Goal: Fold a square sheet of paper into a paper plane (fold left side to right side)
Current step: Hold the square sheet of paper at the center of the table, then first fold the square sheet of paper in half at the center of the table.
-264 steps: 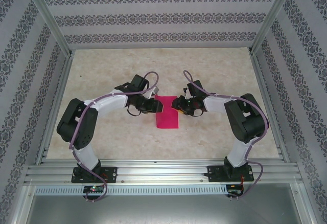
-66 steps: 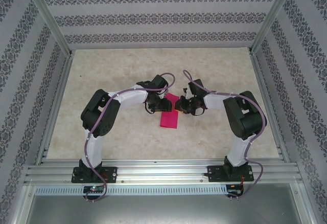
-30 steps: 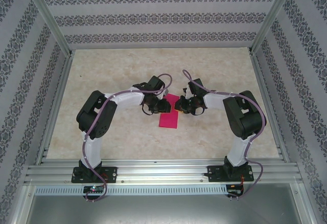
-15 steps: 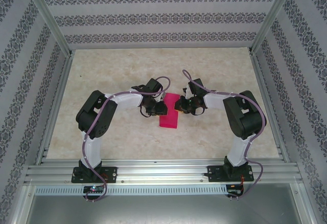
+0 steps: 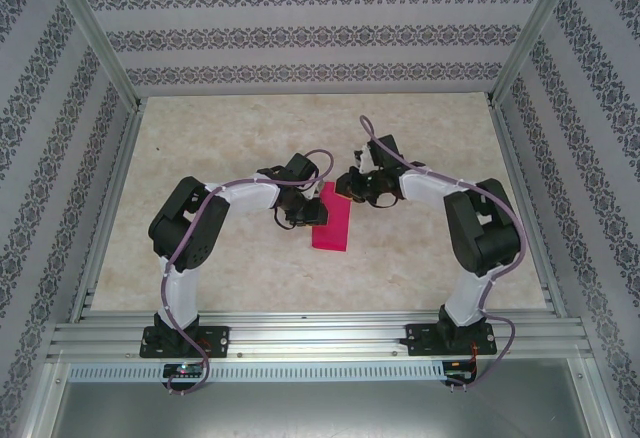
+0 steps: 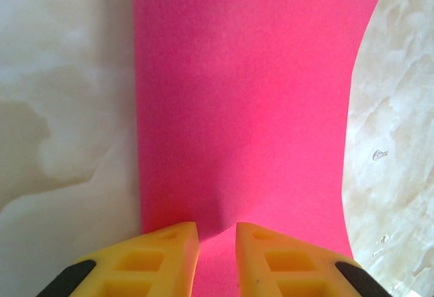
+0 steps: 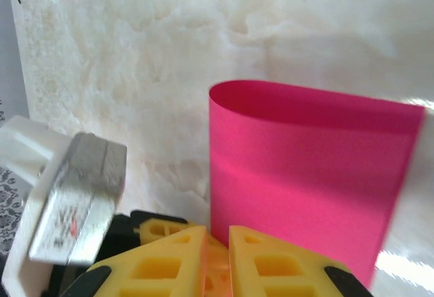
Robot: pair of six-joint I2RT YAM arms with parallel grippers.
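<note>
Left end effector (image 6: 217, 232) fingers nearly together; right end effector (image 7: 217, 239) likewise, arms angled inward

The left fingers (image 6: 169, 256) cover the square sheet of paper's (image 6: 244, 107) near edge at 6 o'clock; its far edge runs off at 12.

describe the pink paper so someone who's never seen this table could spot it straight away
Start at the pale marbled tabletop inside the patterned-wall enclosure and look to its middle, between the two white arms. There lies a bright magenta-pink sheet of paper doubled over into a narrow rectangle, its fold rounded and uncreased. It is the only vividly coloured thing on the pale surface.
</note>
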